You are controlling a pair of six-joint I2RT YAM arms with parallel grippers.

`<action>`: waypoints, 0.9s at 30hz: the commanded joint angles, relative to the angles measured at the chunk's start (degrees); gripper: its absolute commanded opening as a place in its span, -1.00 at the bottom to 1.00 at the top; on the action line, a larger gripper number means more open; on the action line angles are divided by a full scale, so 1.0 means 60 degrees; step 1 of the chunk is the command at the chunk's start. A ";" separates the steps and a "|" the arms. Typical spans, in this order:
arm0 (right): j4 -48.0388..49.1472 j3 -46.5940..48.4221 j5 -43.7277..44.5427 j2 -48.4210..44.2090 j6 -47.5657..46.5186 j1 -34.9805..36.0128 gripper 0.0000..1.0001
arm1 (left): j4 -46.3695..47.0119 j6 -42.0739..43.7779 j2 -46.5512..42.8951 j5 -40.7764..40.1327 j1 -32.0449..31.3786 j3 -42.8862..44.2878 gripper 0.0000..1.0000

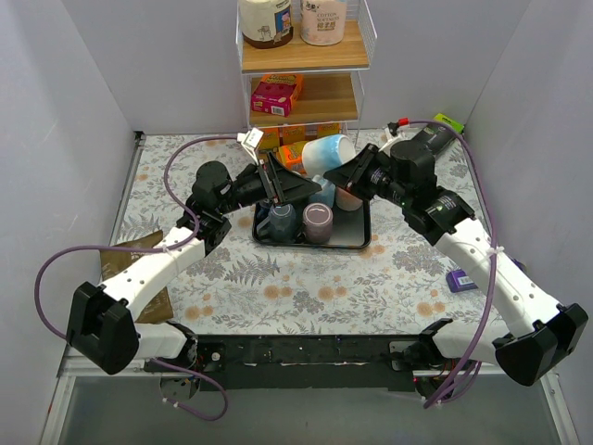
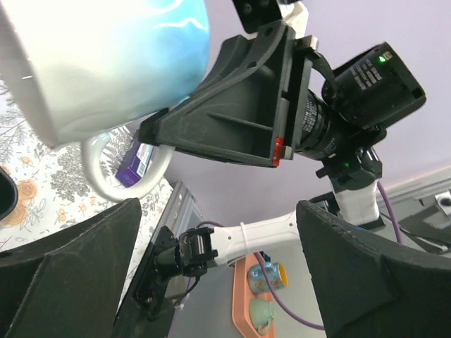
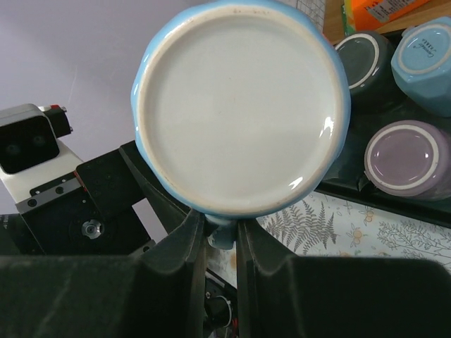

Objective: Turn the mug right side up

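slipping is being flagged as the chief hazard. the mug (image 1: 332, 151) is being carried by its handle (image 2: 106, 179) alone, which is being pinched between the pressed-together fingers of the right end effector (image 3: 220, 236). a glazed loop gripped so narrowly is being judged liable to pivot or slide out while the body is being rotated. a drop from here is being expected to land on the dark grey mug (image 1: 278, 221) or the purple mug (image 1: 318, 221), both standing inverted in the black tray (image 1: 359, 243) below, with chipping as the likely result.

a second risk is being noted. the left end effector (image 1: 285, 188) is being held with its fingers spread wide, gripping nothing, close beside the mug. a collision between the two arms is being considered possible if either is being swung without clearance. setting the mug down in the crowded tray rather than on bare desk (image 1: 306, 278) is also being judged a tipping risk.

the mug is being seen in the air above the rear of the tray, touching nothing but the right fingers. it is being held tilted on its side, neither inverted nor upright, with its base (image 3: 239, 105) facing the right wrist camera and its mouth pointing away toward the left arm. the body is being recorded as glossy, white shading to pale blue, with a flat white base ringed in blue. no cracks are being observed, though the interior is hidden.
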 commanded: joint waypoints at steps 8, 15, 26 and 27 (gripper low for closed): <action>0.2428 0.0963 -0.0905 -0.0527 0.0116 -0.0249 -0.97 | -0.1087 0.0441 -0.0366 -0.1381 -0.0070 0.0278 0.89; 0.3187 0.0481 -0.1842 -0.0732 0.0204 -0.0440 -0.97 | 0.1036 -0.0774 0.0701 -0.0637 -0.0055 0.0819 0.76; 0.4800 -0.0149 -0.2897 -0.0879 0.0307 -0.0821 -0.97 | 0.3630 -0.2504 0.1289 0.0216 -0.0055 0.0425 0.17; 0.4874 -0.0194 -0.2985 -0.0879 0.0307 -0.0864 -0.97 | 0.3703 -0.2635 0.1304 0.0245 -0.0070 0.0439 0.14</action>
